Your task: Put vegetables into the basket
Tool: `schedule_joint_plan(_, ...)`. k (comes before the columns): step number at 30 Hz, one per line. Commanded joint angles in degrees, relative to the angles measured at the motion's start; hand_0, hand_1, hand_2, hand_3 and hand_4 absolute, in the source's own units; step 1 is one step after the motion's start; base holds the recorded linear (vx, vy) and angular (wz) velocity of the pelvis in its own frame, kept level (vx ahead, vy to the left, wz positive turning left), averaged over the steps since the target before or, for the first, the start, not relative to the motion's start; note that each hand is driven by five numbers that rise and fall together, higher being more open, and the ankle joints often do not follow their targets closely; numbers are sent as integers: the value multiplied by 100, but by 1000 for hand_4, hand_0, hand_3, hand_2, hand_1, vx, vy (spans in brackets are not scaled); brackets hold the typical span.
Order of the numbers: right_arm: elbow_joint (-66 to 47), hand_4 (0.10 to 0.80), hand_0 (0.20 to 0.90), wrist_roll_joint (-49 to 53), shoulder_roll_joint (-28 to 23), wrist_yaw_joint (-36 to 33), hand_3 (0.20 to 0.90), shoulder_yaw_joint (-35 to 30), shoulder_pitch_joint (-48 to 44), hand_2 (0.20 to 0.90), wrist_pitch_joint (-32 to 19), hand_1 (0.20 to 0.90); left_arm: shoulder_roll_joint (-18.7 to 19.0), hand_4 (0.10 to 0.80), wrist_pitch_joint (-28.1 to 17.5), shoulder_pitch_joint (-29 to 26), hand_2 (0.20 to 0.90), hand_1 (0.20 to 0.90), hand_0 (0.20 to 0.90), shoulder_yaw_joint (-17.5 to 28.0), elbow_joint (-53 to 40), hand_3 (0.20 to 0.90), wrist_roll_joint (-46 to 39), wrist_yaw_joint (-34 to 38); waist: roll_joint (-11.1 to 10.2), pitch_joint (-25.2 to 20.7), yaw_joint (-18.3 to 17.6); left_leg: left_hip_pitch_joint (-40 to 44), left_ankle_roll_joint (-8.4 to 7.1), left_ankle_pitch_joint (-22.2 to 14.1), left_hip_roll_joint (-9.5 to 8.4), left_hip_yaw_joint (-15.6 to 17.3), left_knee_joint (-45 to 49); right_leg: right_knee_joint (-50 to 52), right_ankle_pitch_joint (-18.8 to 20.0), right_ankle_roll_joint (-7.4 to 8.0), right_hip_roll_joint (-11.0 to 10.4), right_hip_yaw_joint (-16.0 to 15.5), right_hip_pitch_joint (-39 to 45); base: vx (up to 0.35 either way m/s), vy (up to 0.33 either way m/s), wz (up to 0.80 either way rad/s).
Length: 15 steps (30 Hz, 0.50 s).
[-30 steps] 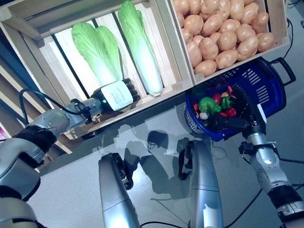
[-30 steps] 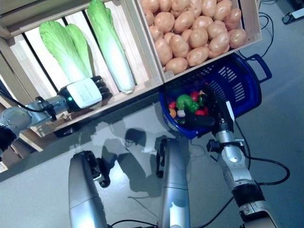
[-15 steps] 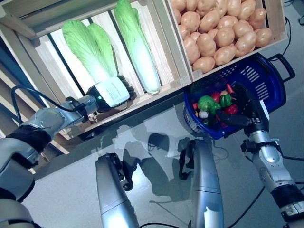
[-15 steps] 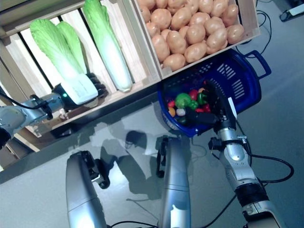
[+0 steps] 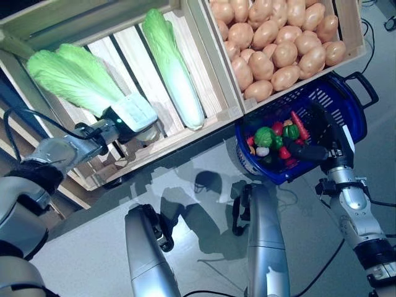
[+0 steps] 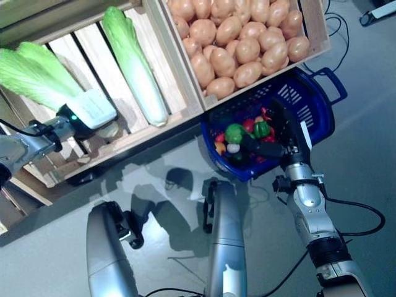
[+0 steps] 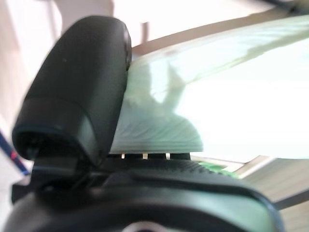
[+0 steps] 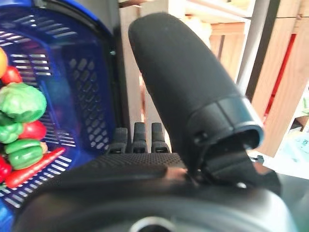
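My left hand is closing on the white base of a napa cabbage, whose green leaves point left over the wooden crate. In the left wrist view the thumb presses on the cabbage's pale stem. A second cabbage lies in the crate to the right. My right hand is open at the rim of the blue basket, below the crates. The basket holds several small vegetables, green and red, also seen past the right thumb against the basket wall.
A crate full of potatoes stands right of the cabbage crate, directly above the basket. The crates sit tilted on a wooden rack. Grey floor lies below.
The left hand has swung the cabbage from standing beside the second one over to the left, leaves now pointing left. The basket has stayed put and the right hand has risen a little; the camera shifted a little.
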Motion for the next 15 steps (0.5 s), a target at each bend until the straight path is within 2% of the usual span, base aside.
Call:
schedule_joint_plan(1,-446,800,900,20,-171,-151,900,-198,-457,900,-832,900,345,400,337,-348,300,300,300,265,10,300,-544,523,182,-295,-73,554,244,151,80,408,-903,-927,554,402,-329,-113,878,-12,13,4)
schedule_joint_plan(6,-390,800,900,70,-139,-62,900,-180,-309,900,-1004,900,396,400,272,-100,300,300,300,460,-173,300,-1305,706,201,-406,-38,1115,237,323,3,532,-1388,-1477,688,373,-314,-211,1435,27,-17,1)
schedule_joint_plan(9,-380,800,900,46,-21,44,900,-229,-168,900,-1091,900,420,400,69,180,300,300,300,797,-360,300,-1866,1000,217,-527,22,1489,246,416,-59,583,-1746,-1808,752,373,-300,-230,1768,46,-50,2)
schedule_joint_plan(12,-416,800,900,-8,183,193,900,-234,-2,900,-1093,900,366,400,-271,688,300,300,300,1392,-715,300,-2400,1347,233,-696,115,1938,247,497,-124,597,-2186,-2167,804,376,-318,-236,2158,53,-59,2)
schedule_joint_plan(15,-372,800,900,-85,414,309,900,-161,116,900,-1124,900,197,400,-656,1225,300,300,300,1989,-1076,300,-2928,1350,251,-859,199,2403,249,570,-195,617,-2652,-2549,860,383,-337,-257,2562,76,-30,5)
